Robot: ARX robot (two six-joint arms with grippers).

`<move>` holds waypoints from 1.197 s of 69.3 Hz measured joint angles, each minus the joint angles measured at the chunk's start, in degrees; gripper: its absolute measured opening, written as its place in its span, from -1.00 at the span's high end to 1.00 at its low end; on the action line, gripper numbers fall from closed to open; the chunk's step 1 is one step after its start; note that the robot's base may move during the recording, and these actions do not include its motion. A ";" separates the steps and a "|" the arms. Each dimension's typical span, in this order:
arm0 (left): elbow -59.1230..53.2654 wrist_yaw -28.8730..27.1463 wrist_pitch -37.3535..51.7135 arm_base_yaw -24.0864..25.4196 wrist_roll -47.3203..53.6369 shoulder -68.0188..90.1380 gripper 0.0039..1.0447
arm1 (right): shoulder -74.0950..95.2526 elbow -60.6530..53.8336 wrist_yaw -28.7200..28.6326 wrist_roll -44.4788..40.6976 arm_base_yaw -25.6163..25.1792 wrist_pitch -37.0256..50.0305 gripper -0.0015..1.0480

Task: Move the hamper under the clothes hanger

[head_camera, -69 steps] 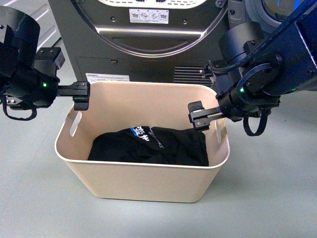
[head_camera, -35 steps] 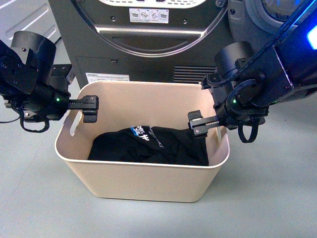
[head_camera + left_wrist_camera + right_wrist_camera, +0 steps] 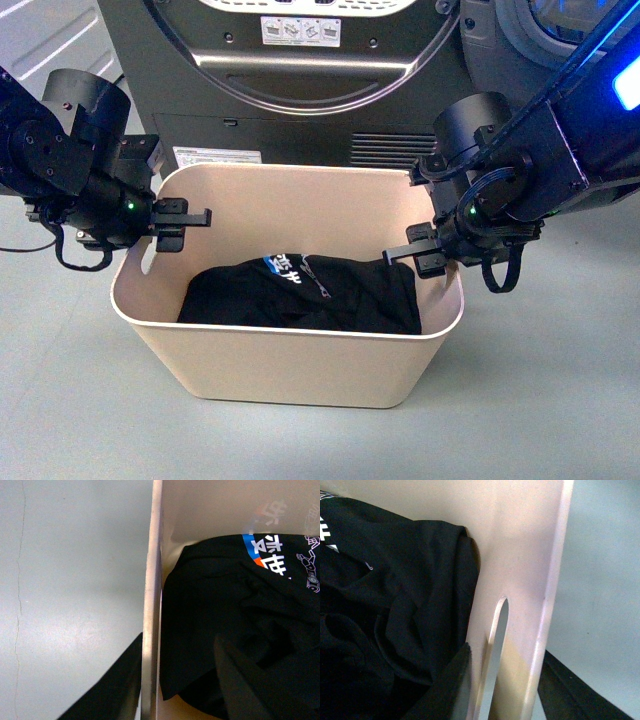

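The hamper (image 3: pixel 300 365) is a beige tub on the grey floor with a black printed garment (image 3: pixel 300 290) inside. My left gripper (image 3: pixel 172 228) is open over the hamper's left wall. In the left wrist view the rim (image 3: pixel 152 580) runs between the left gripper's (image 3: pixel 175 690) two fingers, one outside and one over the garment (image 3: pixel 225 605). My right gripper (image 3: pixel 420 258) is open at the right wall. The right wrist view has the right gripper (image 3: pixel 510 695) astride that wall (image 3: pixel 530 555) beside the slot handle (image 3: pixel 497 640). The clothes hanger is out of view.
A dark grey dryer (image 3: pixel 300 100) stands directly behind the hamper, close to its back wall. A second machine with a round door (image 3: pixel 560 30) is at the back right. Bare grey floor (image 3: pixel 540 400) lies in front and to both sides.
Both grippers have come in and down onto the hamper's side walls, the left toward the right and the right toward the left. The hamper has not moved.
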 joint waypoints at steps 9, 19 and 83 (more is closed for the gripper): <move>0.02 -0.85 -0.20 -0.09 -0.02 0.00 0.64 | 0.00 0.02 0.11 0.00 0.00 0.00 0.71; -0.02 -1.01 -0.81 -0.13 -0.09 -0.50 0.92 | -0.33 -0.02 0.02 2.05 0.00 0.00 0.95; -1.79 -0.83 -0.09 -0.39 0.20 -5.03 0.92 | -5.33 -3.80 -1.27 1.97 0.00 1.25 0.95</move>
